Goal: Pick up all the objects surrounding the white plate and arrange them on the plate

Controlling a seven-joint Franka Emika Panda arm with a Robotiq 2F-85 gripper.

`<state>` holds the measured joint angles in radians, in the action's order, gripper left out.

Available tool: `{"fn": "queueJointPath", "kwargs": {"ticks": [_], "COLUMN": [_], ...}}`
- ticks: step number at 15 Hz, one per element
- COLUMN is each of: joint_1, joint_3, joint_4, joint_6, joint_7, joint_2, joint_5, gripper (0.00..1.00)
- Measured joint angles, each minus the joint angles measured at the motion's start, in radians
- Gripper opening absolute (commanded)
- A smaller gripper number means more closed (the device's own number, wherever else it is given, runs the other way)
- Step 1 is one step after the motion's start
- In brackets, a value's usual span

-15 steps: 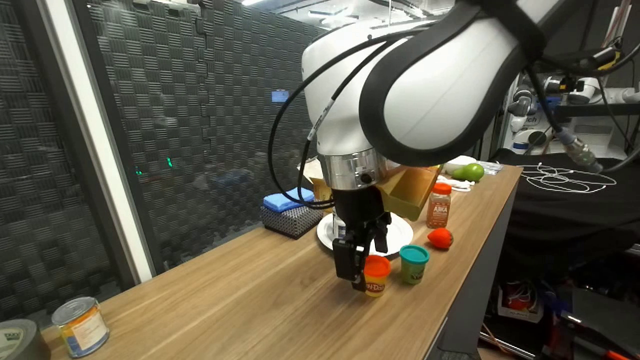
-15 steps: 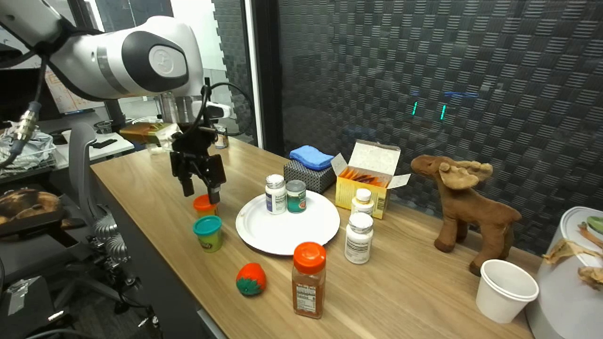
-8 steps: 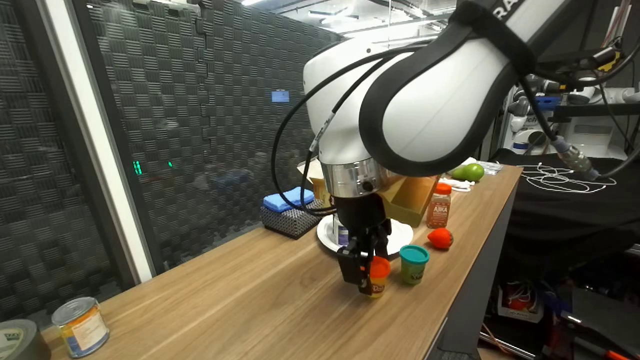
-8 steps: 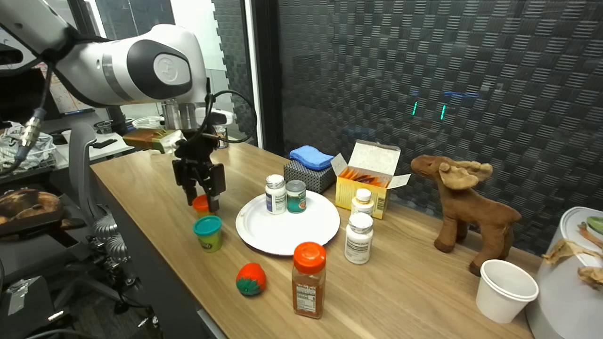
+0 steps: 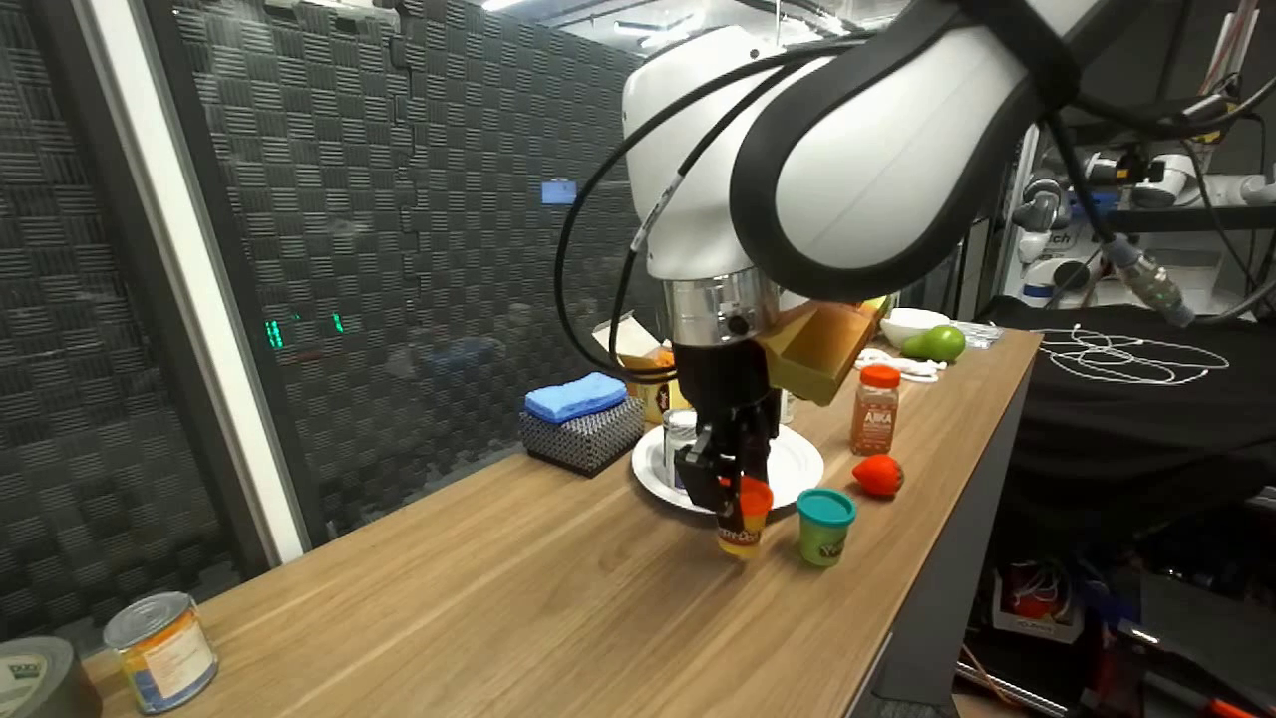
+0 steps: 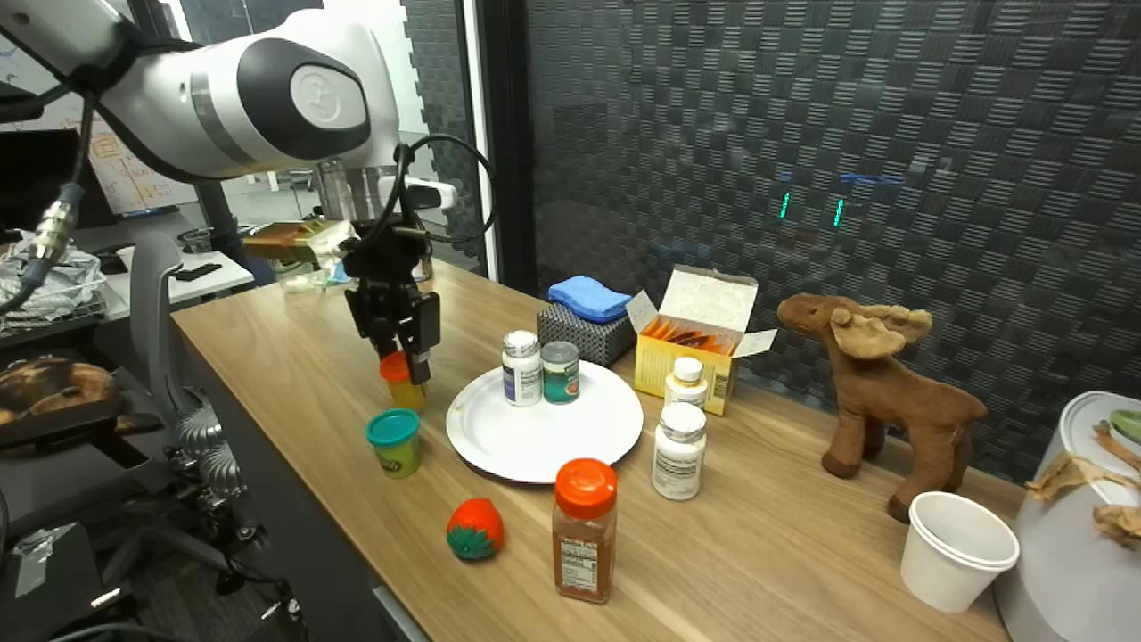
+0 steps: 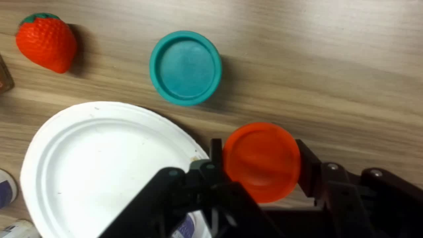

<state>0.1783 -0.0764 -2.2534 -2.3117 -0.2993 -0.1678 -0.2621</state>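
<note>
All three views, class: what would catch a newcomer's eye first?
Probably the white robot arm above the wooden table, its black gripper closed around an orange-lidded yellow plastic tub beside the round white plate. Then perhaps the brown plush moose, right of the open yellow cardboard carton in an exterior view.

On the worktop (image 6: pixel 767 553), a brown plush moose (image 6: pixel 900 397) was observed standing upright before a dark textured wall (image 6: pixel 829 116). An open yellow-and-white carton (image 6: pixel 655 361) held orange packets (image 6: pixel 682 334); just beside it, a flat blue block (image 6: pixel 588 298) lay on a patterned box (image 6: pixel 579 339). In an exterior view, a labelled metal tin (image 5: pixel 164 653) stood near a tape roll (image 5: pixel 45 678) (only partly in view). A green pear-shaped item (image 5: pixel 937 343) lay toward the far end.
</note>
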Motion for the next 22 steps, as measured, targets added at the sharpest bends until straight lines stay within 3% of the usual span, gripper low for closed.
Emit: {"fn": "queueJointPath", "kwargs": {"ticks": [7, 22], "joint_1": [-0.047, -0.053], "joint_3": [0.030, 0.081], "joint_4": [0.008, 0.178], "joint_6": [0.000, 0.002], "joint_7": [-0.065, -0.150], "joint_2": [0.073, -0.152], "joint_5": [0.002, -0.024], "gripper": [0.28, 0.28]}}
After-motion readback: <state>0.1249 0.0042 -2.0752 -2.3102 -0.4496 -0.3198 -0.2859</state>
